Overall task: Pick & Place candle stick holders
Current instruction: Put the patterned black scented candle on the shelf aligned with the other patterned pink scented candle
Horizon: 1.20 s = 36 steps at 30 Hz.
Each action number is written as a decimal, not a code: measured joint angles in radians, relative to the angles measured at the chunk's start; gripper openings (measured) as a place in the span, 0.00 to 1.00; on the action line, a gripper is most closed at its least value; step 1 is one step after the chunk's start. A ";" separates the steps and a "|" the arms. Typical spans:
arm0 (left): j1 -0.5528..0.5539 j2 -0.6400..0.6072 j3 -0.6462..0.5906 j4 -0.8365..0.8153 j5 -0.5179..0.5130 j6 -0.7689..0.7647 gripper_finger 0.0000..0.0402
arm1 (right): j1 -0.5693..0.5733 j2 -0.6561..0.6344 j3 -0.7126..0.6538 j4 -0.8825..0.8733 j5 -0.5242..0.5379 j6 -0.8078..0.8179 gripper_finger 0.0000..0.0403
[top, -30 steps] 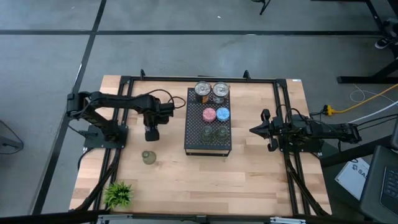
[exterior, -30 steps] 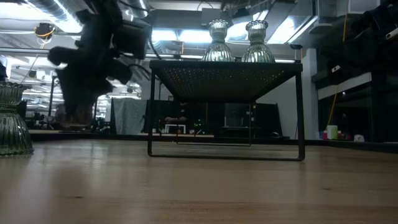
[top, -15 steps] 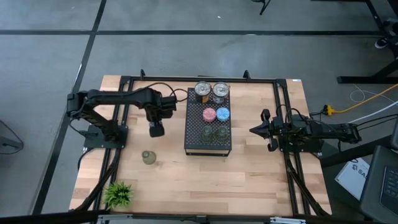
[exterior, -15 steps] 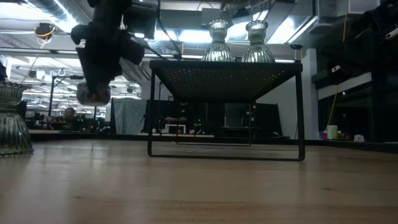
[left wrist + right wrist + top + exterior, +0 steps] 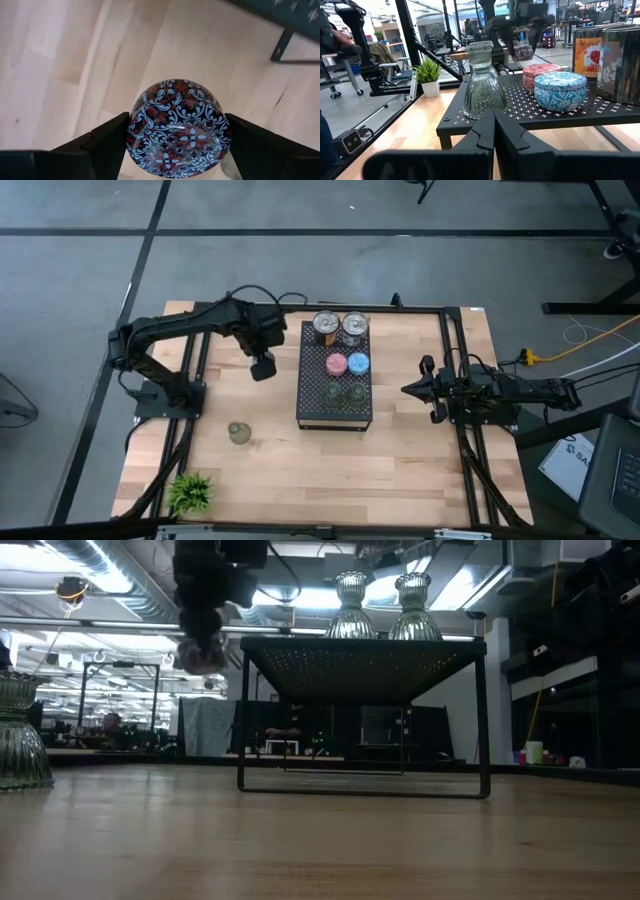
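Gripping a patterned holder [image 5: 178, 128], left fingers [image 5: 107, 145] spread wide; right fingers [image 5: 492, 131] closed.

the round holder [image 5: 178, 127] between the dark fingers [image 5: 107, 145] bears a red, white and black flower-and-scroll pattern. on the black perforated tray [image 5: 313, 406] sit a pink holder [image 5: 337, 364], a blue holder [image 5: 358, 363] with a pale swirl print, and clear ribbed glass ones [image 5: 483, 82]. the table [image 5: 300, 460] is pale wood; the plant [image 5: 190, 492] is green.
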 joint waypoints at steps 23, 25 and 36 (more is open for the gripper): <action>-0.012 0.228 0.355 0.022 -0.004 0.174 0.74 | 0.000 0.000 0.000 0.000 0.000 0.000 0.01; -0.022 0.240 0.357 0.056 -0.002 0.172 0.74 | 0.000 0.000 0.000 0.000 0.000 0.000 0.01; -0.102 0.244 0.358 0.121 0.010 0.217 0.74 | 0.000 0.000 0.000 0.000 0.000 0.000 0.01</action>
